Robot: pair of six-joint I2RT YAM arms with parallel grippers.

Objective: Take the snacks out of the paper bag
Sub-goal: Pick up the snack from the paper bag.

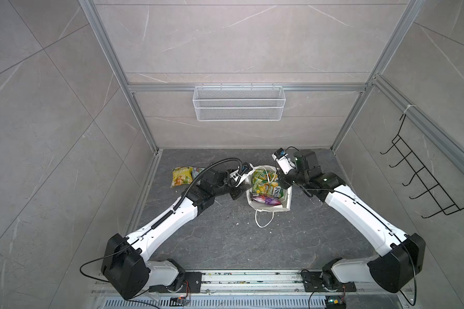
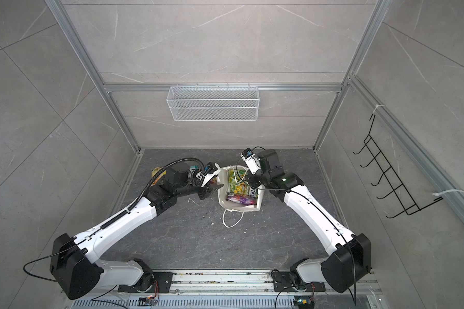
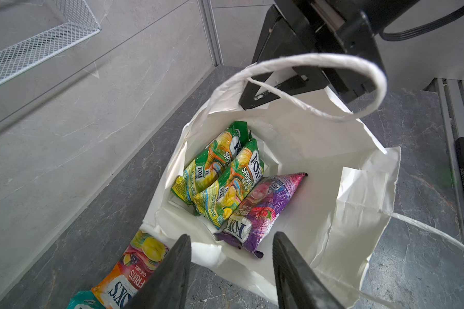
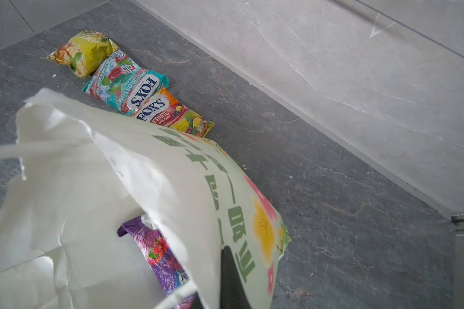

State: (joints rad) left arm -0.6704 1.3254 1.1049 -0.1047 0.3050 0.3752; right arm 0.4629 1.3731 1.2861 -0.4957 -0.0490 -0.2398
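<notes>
The white paper bag (image 1: 287, 199) stands open mid-table. Two green-yellow snacks (image 3: 220, 171) and a purple one (image 3: 263, 211) lie inside it. To its left, out on the table, lie a yellow packet (image 4: 86, 50), a teal-red packet (image 4: 126, 85) and an orange packet (image 4: 172, 112). My left gripper (image 3: 231, 267) hovers open over the bag's left rim, nothing between its fingers. My right gripper (image 1: 280, 182) is shut on the bag's far-right wall, one finger (image 4: 231, 278) outside the printed side and the other hidden inside.
A white wire mesh basket (image 1: 239, 103) hangs on the back wall. A black wire hook rack (image 1: 426, 176) is fixed to the right wall. One cord handle (image 1: 263, 218) of the bag trails on the table in front of it. Aluminium frame posts edge the table.
</notes>
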